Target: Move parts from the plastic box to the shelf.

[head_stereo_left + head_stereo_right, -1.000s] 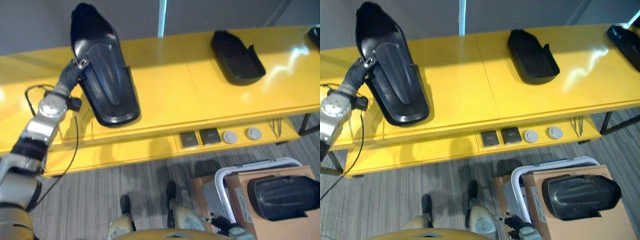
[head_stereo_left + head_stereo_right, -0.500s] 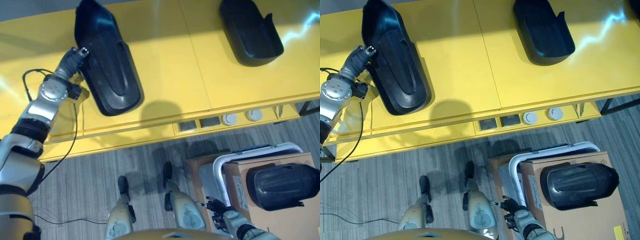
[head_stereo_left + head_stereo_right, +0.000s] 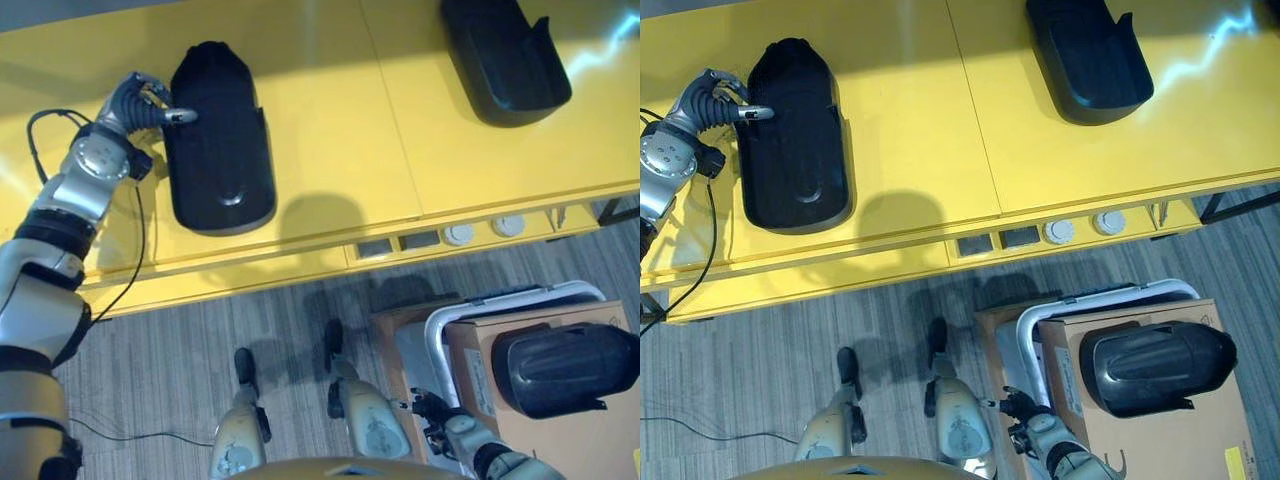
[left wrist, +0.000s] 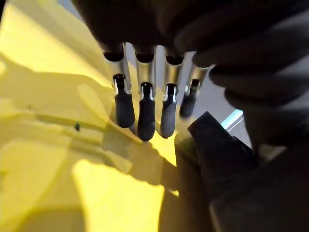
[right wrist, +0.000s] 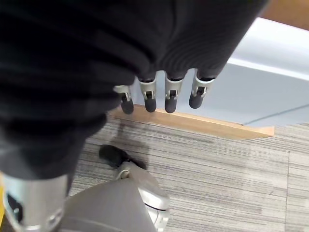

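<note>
Black part (image 3: pixel 215 150): a long, matt open tray with a tapered far end, a hollow inside facing up and a blunt near end. It lies flat on the yellow shelf (image 3: pixel 330 150) towards the shelf's left end, its near end close to the front edge. A second black part (image 3: pixel 1090 55), about the same size and open like a tray with an upright tab on one side, lies near the shelf's back edge towards the right end, well apart from the first. A third black part (image 3: pixel 1155 365) rests on a cardboard box (image 3: pixel 1160 440) standing on the floor at the robot's right, beside a white plastic box (image 3: pixel 1040 335) whose rim shows just to the left of the cardboard.

The head views show part of the shelf, all three parts and the row of sockets and round buttons (image 3: pixel 440 238) on the front rail below the shelf's front edge. The left wrist view shows instead the left hand's fingers (image 4: pixel 145 116) from close by, extended over the yellow surface, with a dark edge of the part alongside.

Left hand (image 3: pixel 145 100): relaxed and loosely spread at the part's left edge near its far end, one finger lying across the top of the part; nothing is grasped. Right hand (image 5: pixel 164 96): fingers straight and holding nothing, hanging low above the grey floor (image 5: pixel 217 179) beside the cardboard box.
</note>
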### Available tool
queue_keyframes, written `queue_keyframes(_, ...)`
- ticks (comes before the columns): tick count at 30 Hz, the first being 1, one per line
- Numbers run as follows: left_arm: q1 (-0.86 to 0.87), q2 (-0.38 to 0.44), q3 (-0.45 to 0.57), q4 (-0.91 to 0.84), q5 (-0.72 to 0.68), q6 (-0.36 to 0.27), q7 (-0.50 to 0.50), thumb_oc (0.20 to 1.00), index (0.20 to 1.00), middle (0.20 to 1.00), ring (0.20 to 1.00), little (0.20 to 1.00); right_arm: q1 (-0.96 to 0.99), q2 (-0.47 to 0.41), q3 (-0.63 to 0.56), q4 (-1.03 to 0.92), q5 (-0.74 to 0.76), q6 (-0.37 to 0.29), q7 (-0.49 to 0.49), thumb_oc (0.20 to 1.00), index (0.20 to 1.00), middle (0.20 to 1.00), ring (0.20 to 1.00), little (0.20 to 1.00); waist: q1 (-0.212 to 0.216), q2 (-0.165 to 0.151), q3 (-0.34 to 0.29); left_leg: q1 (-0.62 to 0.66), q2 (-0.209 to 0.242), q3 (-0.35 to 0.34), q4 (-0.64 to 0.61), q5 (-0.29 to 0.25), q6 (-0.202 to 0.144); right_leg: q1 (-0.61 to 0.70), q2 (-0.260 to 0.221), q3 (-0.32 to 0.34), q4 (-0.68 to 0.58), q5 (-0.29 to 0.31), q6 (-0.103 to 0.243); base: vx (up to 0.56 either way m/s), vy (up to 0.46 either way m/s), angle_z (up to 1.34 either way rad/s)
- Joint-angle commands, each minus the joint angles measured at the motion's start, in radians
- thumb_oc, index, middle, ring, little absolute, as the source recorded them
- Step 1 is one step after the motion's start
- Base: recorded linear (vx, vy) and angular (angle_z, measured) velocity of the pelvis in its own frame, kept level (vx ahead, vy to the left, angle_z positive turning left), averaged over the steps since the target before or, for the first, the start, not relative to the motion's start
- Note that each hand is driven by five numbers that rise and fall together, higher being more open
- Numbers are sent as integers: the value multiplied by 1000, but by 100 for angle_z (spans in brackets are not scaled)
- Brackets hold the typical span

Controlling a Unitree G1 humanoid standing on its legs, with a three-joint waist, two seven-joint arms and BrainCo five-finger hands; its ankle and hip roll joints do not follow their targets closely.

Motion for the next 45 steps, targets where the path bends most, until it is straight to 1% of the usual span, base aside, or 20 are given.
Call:
queue_keyframes(1, -141, 13, 29, 55, 5, -24, 60, 1000, 1000, 1000, 1000, 1000, -3, 98, 49, -1, -23, 0, 13, 1000, 1000, 1000, 1000, 1000, 8, -22, 17, 30, 8, -30, -5, -70, 9, 85, -38, 17, -5, -146, 101, 0, 0, 0)
queue_keyframes(2, -109, -6, 69, 24, -65, -42, 78, 1000, 1000, 1000, 1000, 1000, 1, 97, 51, -1, -28, 2, 12, 1000, 1000, 1000, 1000, 1000, 10, -22, 15, 41, 9, -28, -5, -73, 9, 96, -38, 16, -5, -152, 100, 0, 0, 0)
queue_keyframes(5, -79, -12, 101, -12, -114, -57, 85, 1000, 1000, 1000, 1000, 1000, 6, 94, 53, -6, -32, 3, 12, 1000, 1000, 1000, 1000, 1000, 11, -20, 12, 52, 10, -27, -5, -77, 8, 106, -36, 17, -5, -157, 97, 3, 1, 1)
queue_keyframes(6, -43, -29, 139, -30, -155, -66, 102, 1000, 1000, 1000, 1000, 1000, 11, 89, 46, -2, -38, 6, 7, 1000, 1000, 1000, 1000, 1000, 13, -15, 1, 70, 12, -23, -5, -81, 8, 124, -36, 14, -5, -164, 95, 31, 8, 0)
queue_keyframes(11, 21, -38, 206, -74, -139, -68, 138, 1000, 1000, 1000, 1000, 1000, 28, 83, 0, 38, -30, 19, 10, 1000, 1000, 1000, 1000, 1000, 22, -1, -42, 137, 8, -21, -5, -103, 9, 195, -37, 7, -5, -190, 92, 39, -1, -1)
queue_keyframes(13, 80, -18, 246, -123, -125, -79, 152, 1000, 1000, 1000, 1000, 1000, 37, 85, -29, 45, -5, 21, 24, 1000, 1000, 1000, 1000, 1000, 26, 5, -63, 165, 3, -23, -5, -110, 8, 225, -41, 3, -5, -196, 91, 3, -16, 1)
queue_keyframes(17, 282, 73, 366, -271, -84, -95, 145, 1000, 1000, 1000, 1000, 1000, 70, 91, -109, 50, 67, 17, 44, 1000, 1000, 1000, 1000, 1000, 33, 23, -108, 231, -8, -24, -5, -120, 11, 299, -56, -2, -5, -212, 85, 1, -46, 0)
queue_keyframes(18, 359, 90, 420, -331, -56, -96, 151, 1000, 1000, 1000, 1000, 1000, 76, 94, -124, 61, 76, 19, 48, 1000, 1000, 1000, 1000, 1000, 33, 29, -120, 248, -10, -26, -5, -122, 11, 318, -61, -4, -5, -219, 83, 45, -26, 3)
queue_keyframes(19, 509, 78, 530, -436, -39, -116, 151, 1000, 1000, 1000, 1000, 1000, 92, 109, -162, 73, 93, 21, 55, 1000, 1000, 1000, 1000, 1000, 44, 33, -136, 270, -17, -27, -5, -123, 11, 349, -71, -12, -5, -225, 77, 40, -14, 7)
queue_keyframes(20, 524, 77, 542, -445, -37, -113, 151, 1000, 1000, 1000, 1000, 1000, 93, 106, -157, 73, 94, 21, 55, 1000, 1000, 1000, 1000, 1000, 39, 35, -136, 272, -17, -28, -5, -123, 11, 351, -71, -13, -5, -226, 77, 38, 14, 11)
queue_keyframes(22, 772, 26, 674, -579, -68, -166, 104, 1000, 1000, 1000, 1000, 1000, 116, 118, -189, 78, 92, 19, 67, 1000, 1000, 1000, 1000, 1000, 50, 41, -160, 311, -28, -32, -5, -124, 9, 405, -88, -30, -5, -236, 74, 22, 62, 23)
queue_keyframes(24, 844, -31, 689, -678, -99, -182, 65, 1000, 1000, 1000, 1000, 1000, 135, 128, -195, 95, 60, 21, 64, 1000, 1000, 1000, 1000, 1000, 55, 36, -179, 327, -32, -34, -5, -134, 11, 427, -94, -40, -5, -239, 72, 51, 46, 21)
queue_keyframes(25, 883, -70, 692, -749, -113, -188, 42, 699, 699, 699, 699, 699, 143, 133, -199, 105, 38, 23, 61, 1000, 1000, 1000, 1000, 1000, 60, 33, -189, 334, -34, -40, -5, -141, 13, 439, -96, -48, -5, -241, 72, 82, 45, 28)
queue_keyframes(26, 947, -140, 701, -843, -145, -194, 7, 209, 209, 209, 209, 209, 144, 136, -202, 109, 12, 30, 60, 1000, 1000, 1000, 1000, 1000, 66, 26, -201, 344, -36, -50, -5, -151, 19, 454, -99, -53, -5, -241, 72, 62, 34, 33)
queue_keyframes(27, 951, -142, 704, -847, -145, -192, 6, 200, 200, 200, 200, 200, 145, 135, -201, 109, 12, 30, 60, 1000, 1000, 1000, 1000, 1000, 65, 27, -201, 345, -36, -50, -5, -151, 19, 454, -99, -53, -5, -241, 73, 47, 45, 45)
queue_keyframes(29, 999, -229, 685, -937, -166, -196, -23, 200, 200, 200, 200, 200, 140, 141, -202, 107, 3, 29, 57, 1000, 1000, 1000, 1000, 1000, 75, 16, -209, 351, -38, -59, -5, -158, 24, 466, -103, -58, -5, -240, 73, 28, 38, 28)
queue_keyframes(33, 1050, -331, 593, -997, -140, -185, -62, 200, 200, 200, 200, 200, 139, 150, -163, 91, -30, 20, 64, 1000, 1000, 1000, 1000, 1000, 94, -7, -210, 367, -38, -71, -5, -171, 30, 491, -102, -74, -5, -242, 74, 9, 9, 2)
queue_keyframes(37, 1083, -387, 515, -1010, -133, -165, -80, 200, 200, 200, 200, 200, 121, 158, -149, 62, -10, 11, 50, 1000, 1000, 1000, 1000, 1000, 107, -24, -203, 356, -34, -82, -5, -170, 34, 487, -99, -77, -5, -237, 73, -16, 2, 5)
queue_keyframes(44, 1090, -414, 426, -956, -121, -139, -92, 200, 200, 200, 200, 200, 111, 165, -128, 29, 19, 2, 34, 1000, 1000, 1000, 1000, 1000, 109, -37, -193, 322, -30, -80, -5, -160, 38, 449, -87, -68, -5, -227, 74, -10, -7, 2)
queue_keyframes(45, 1089, -428, 385, -931, -123, -123, -93, 200, 200, 200, 200, 200, 105, 162, -128, 36, 18, 3, 9, 1000, 1000, 1000, 1000, 1000, 106, -40, -177, 293, -26, -78, -5, -151, 38, 416, -80, -63, -5, -221, 75, -42, -18, -4)
